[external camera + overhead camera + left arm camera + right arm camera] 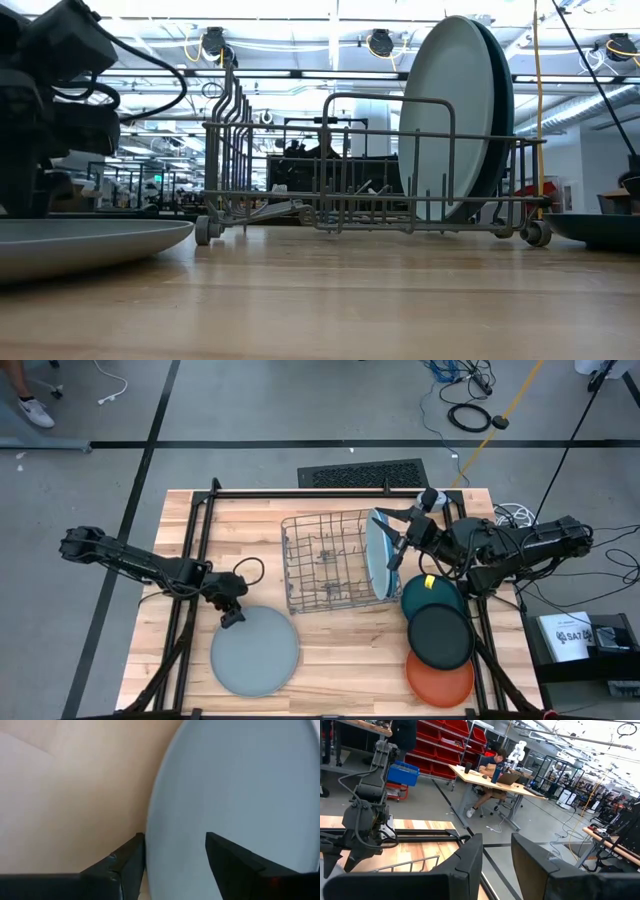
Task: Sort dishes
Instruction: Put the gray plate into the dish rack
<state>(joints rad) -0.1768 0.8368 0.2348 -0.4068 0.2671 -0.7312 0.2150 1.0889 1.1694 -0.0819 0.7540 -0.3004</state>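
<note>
Grey plate [254,651] flat on table, near left. Left gripper [232,617] at its far rim, fingers parted, straddling edge, not yet clamped. Step judged: picking up grey plate. Next: close on rim, lift, carry to rack [330,560].

Two blue plates [378,550] upright in rack's right end. Right gripper [398,547] beside them, gap narrow, apparently empty.

Teal plate [432,596], black plate [440,637], orange plate [440,678] flat, right.

Robotics lab or workshop: red shelving [440,755], desk [490,781] beside it, seated person [492,767], floor cables [470,415].
</note>
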